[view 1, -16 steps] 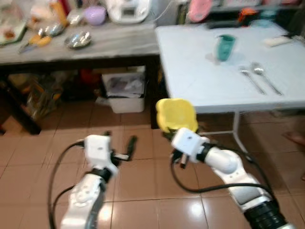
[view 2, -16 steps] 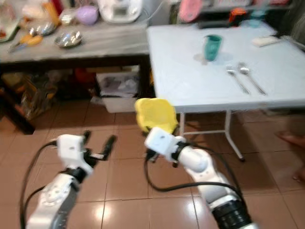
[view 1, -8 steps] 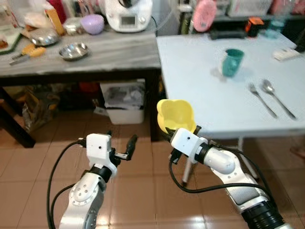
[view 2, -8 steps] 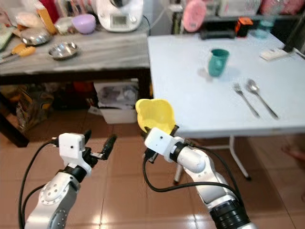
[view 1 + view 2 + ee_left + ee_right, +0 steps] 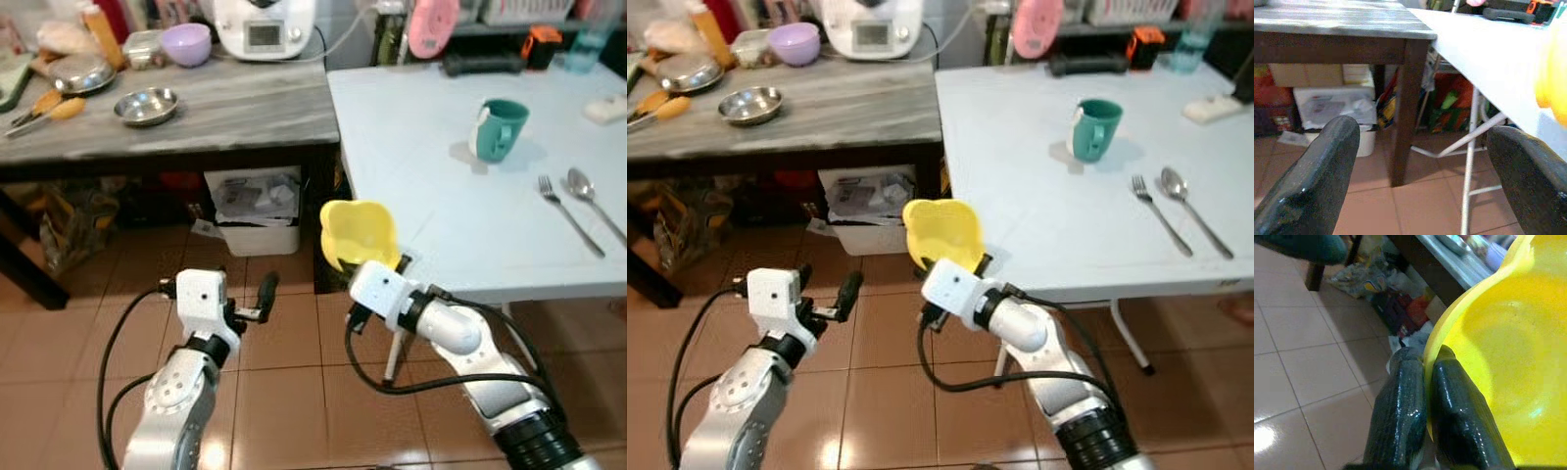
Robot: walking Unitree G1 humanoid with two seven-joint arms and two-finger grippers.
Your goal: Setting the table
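right gripper (image 5: 1422,391), fingers pinched on the rim of a yellow bowl (image 5: 360,233), holds it just off the white table's (image 5: 441,196) near left corner; left gripper (image 5: 1420,161), fingers spread and empty, hovers over the floor tiles.

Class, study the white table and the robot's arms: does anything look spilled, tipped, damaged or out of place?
Nothing stands out. The green mug stands upright on the white table, the fork and spoon lie side by side, and the right gripper pinches the yellow bowl by its rim.
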